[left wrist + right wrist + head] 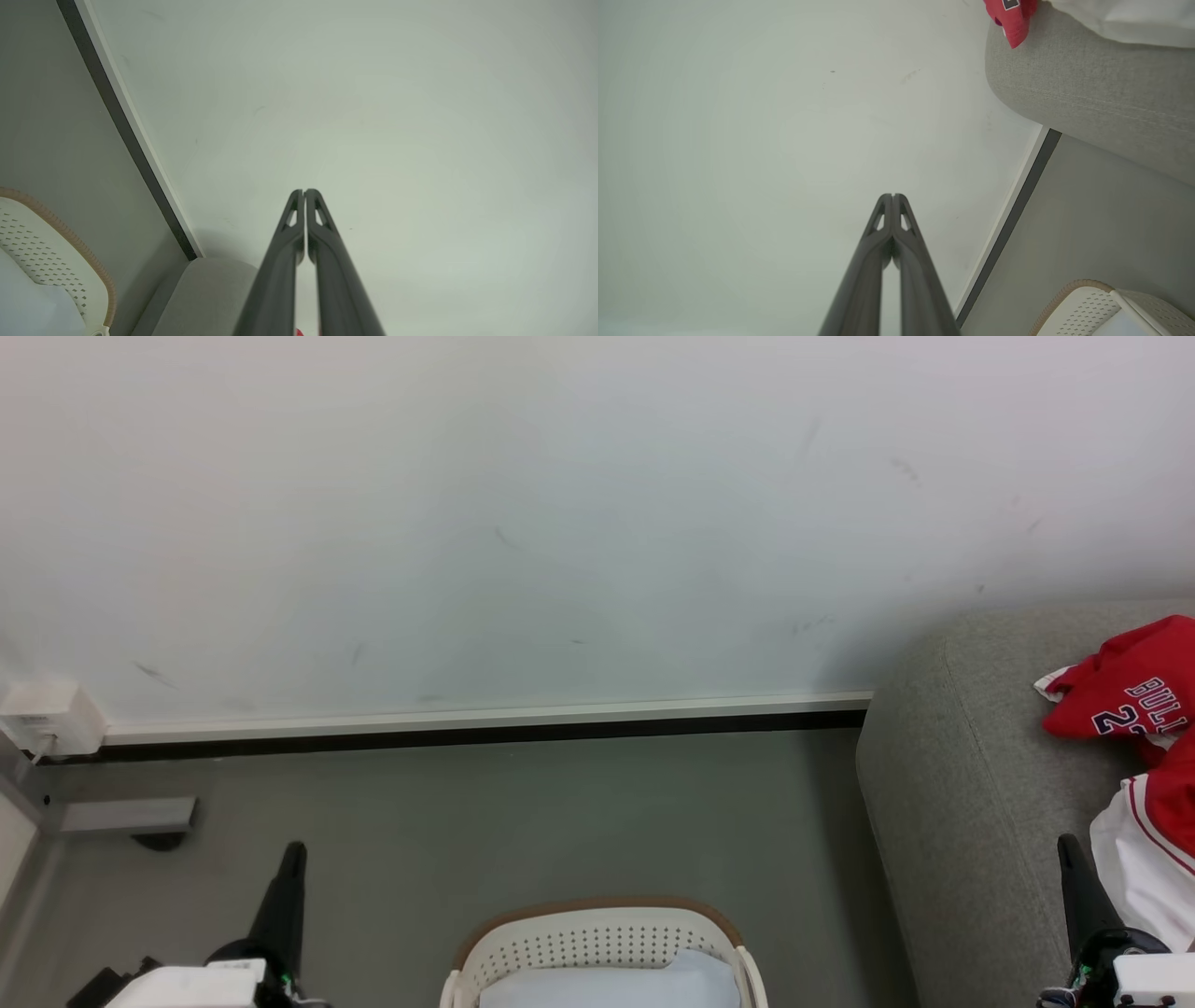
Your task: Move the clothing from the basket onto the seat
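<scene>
While my left gripper (303,191) and right gripper (893,196) hang empty with fingers pressed together, the clothing (1134,695) lies on the seat (962,784) just beside my right one, the basket (597,933) low between the two.

Perforated plastic basket (597,943), woven-cloth sofa (943,784)

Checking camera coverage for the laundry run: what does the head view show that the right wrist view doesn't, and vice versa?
Head, not right wrist: the left end effector and a white wall box at the floor's left corner.

Right wrist, not head: the right end effector close up, with its fingertips meeting and nothing between them.

Both: the basket, the sofa with the red clothing lying on it, the baseboard, the wall and the floor.
</scene>
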`<state>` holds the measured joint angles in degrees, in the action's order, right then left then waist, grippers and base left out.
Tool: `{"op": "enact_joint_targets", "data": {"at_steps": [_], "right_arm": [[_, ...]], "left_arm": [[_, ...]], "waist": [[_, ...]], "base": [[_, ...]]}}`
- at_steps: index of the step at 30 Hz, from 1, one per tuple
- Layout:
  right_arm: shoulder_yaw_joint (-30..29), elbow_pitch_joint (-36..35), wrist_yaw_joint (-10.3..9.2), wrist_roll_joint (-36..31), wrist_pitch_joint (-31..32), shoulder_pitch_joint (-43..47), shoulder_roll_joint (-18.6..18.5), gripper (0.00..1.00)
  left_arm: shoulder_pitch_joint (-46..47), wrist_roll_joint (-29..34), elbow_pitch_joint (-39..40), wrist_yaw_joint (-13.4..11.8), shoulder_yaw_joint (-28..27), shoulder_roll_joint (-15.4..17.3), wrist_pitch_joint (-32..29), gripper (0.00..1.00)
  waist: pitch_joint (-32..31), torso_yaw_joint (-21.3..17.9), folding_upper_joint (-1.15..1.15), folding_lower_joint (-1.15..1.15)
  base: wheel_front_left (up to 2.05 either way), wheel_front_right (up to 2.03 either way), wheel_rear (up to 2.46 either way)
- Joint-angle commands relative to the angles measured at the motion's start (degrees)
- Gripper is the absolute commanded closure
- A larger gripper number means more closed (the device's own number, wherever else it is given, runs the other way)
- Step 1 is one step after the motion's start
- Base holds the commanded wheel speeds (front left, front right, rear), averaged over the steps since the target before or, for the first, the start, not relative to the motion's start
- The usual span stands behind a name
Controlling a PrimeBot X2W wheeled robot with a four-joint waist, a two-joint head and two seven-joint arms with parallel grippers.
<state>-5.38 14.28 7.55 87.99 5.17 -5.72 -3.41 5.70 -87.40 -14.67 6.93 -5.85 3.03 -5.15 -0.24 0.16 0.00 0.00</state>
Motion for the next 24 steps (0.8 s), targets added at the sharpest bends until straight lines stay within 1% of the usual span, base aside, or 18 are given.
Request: {"op": "enact_joint_targets", "data": {"at_steps": [1, 13, 24], "right_arm": [[-0.3, -0.4, -0.11, 1.0, 0.3, -0.7, 0.1, 1.00], [-1.4, -0.4, -0.12, 4.6, 1.5, -0.8, 0.6, 1.00], [-1.4, -0.4, -0.12, 4.5, 1.5, -0.8, 0.5, 1.00]], "left_arm": [[0.7, -1.0, 0.3, 0.2, -0.4, 0.1, -0.4, 1.00], [0.7, -5.4, 0.7, 0.8, -0.9, -0.1, -1.6, 1.00], [0.7, -5.3, 0.7, 0.7, -0.9, -0.1, -1.6, 1.00]], "waist": [[0.0, 0.0, 0.00, 0.00], [0.4, -0.2, 0.00, 0.00], [0.4, -0.2, 0.00, 0.00]], "base": [[0.00, 0.00, 0.00], [0.00, 0.00, 0.00], [0.00, 0.00, 0.00]]}}
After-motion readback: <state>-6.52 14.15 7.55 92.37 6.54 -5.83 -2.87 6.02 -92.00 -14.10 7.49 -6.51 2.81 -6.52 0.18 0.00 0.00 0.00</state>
